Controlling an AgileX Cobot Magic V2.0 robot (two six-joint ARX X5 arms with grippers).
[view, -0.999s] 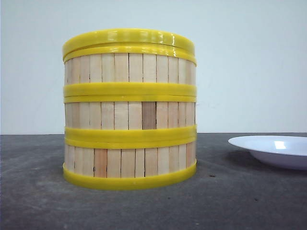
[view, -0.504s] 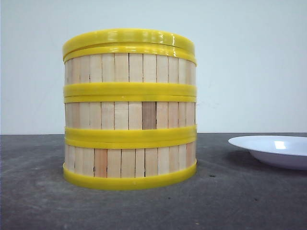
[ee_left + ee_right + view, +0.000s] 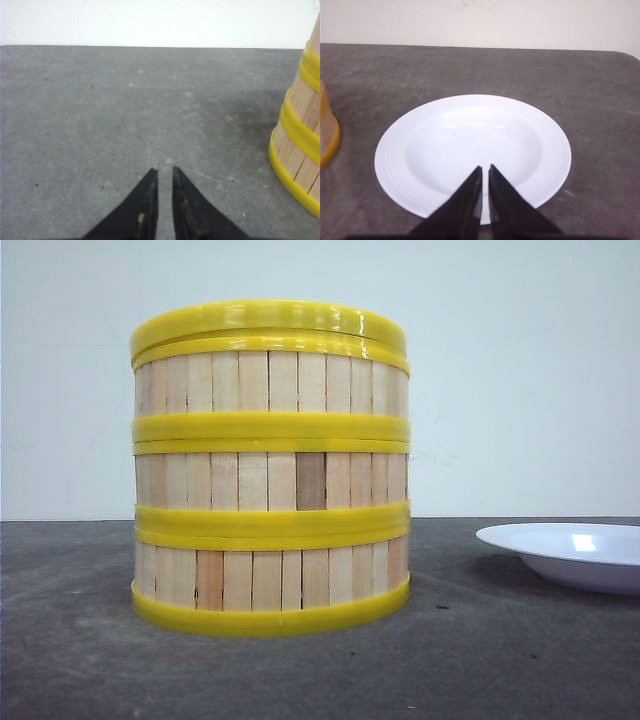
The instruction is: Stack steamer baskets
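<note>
Steamer baskets stacked three high on grey table, yellow-rimmed lid on top. Left gripper at nine o'clock, fingers nearly together, holding nothing. White plate at three o'clock, right gripper above it, likewise nearly closed, empty.

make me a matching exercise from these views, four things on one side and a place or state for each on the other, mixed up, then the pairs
Things:
1. steamer baskets
2. white plate
3. left gripper
4. lid

Places or states:
A. above bare grey table, baskets off to one side
B. empty, on the table right of the stack
C. three in one column on the table
D. on top of the stack

Pairs: 1-C, 2-B, 3-A, 4-D
</note>
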